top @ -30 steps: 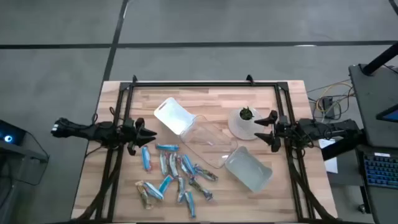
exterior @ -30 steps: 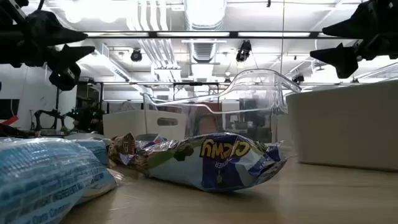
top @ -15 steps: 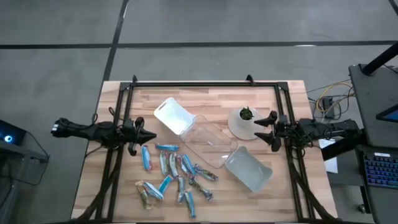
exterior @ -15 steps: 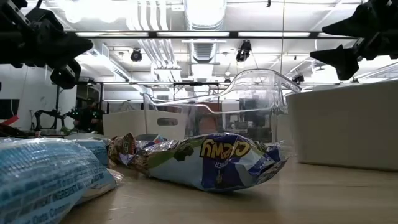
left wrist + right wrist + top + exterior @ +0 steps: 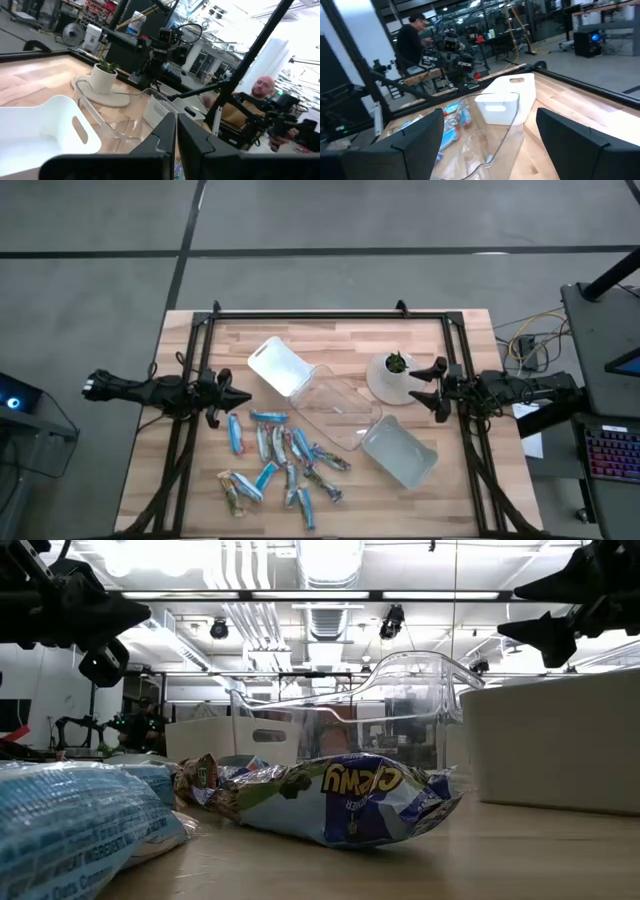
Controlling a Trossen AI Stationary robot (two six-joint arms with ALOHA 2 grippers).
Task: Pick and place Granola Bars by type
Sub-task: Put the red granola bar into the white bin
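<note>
Several granola bars [image 5: 281,464] in blue, silvery-blue and greenish-tan wrappers lie loose on the wooden table's near middle; one shows close in the low view [image 5: 345,798]. My left gripper [image 5: 240,399] hovers at the table's left side, above and left of the bars, shut and empty; its fingers meet in the left wrist view [image 5: 176,131]. My right gripper [image 5: 425,389] hovers at the right side, open and empty, beside a small potted plant [image 5: 396,364].
Three trays lie slantwise across the table: a white one [image 5: 280,365] at the far left, a clear one [image 5: 335,410] in the middle, a frosted one [image 5: 400,451] at the near right. The plant stands on a round mat. People show in the room beyond.
My left gripper has shut: its two fingertips stood apart a second ago and now meet in a single point. Nothing else has moved.
</note>
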